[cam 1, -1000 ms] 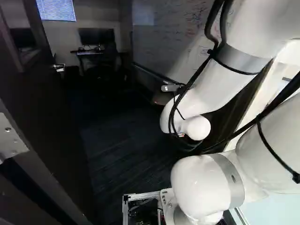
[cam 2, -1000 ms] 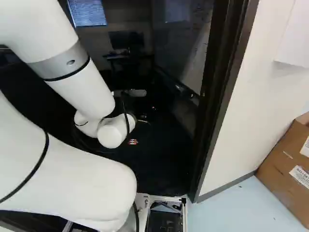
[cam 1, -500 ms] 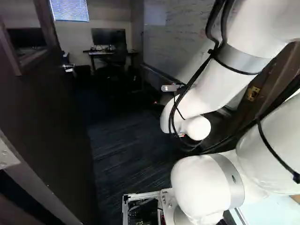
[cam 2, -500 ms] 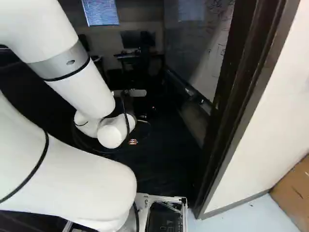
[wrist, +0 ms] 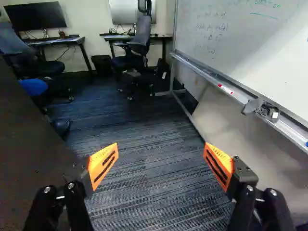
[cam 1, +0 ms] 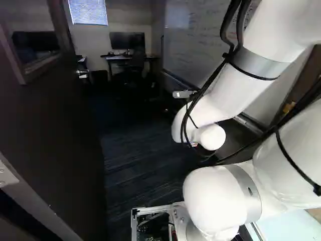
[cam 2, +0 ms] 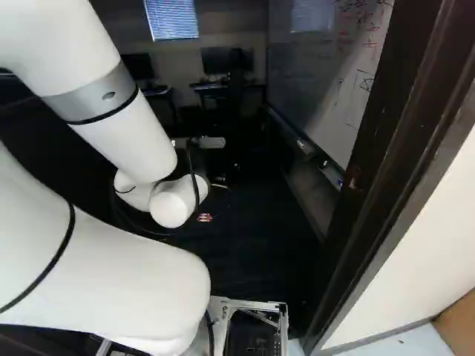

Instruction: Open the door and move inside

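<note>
Door handle (cam 1: 83, 74) shows only in the left base view

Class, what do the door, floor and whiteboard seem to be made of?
Door: possibly wood, matt, dark and smooth, though no grain shows. Floor: carpet, low and matt, judging by its fine streaky lines. Whiteboard: likely a hard coated panel, smooth, bearing marker writing.

A tray (wrist: 286, 129) is running along the lower edge of the whiteboard (wrist: 231, 48), and a red marker (wrist: 225, 89) is lying in it. Past the whiteboard's far end, a desk (wrist: 161, 36) is standing with an office chair (wrist: 139, 36) and, farther from the whiteboard, a second desk (wrist: 79, 41) is holding a dark monitor (wrist: 36, 16). A dark bin (wrist: 102, 63) is standing between the desks. Window blinds (cam 1: 88, 11) are hanging on the wall beyond the whiteboard. Well apart from it, a cardboard box (cam 2: 456, 326) is sitting.
</note>
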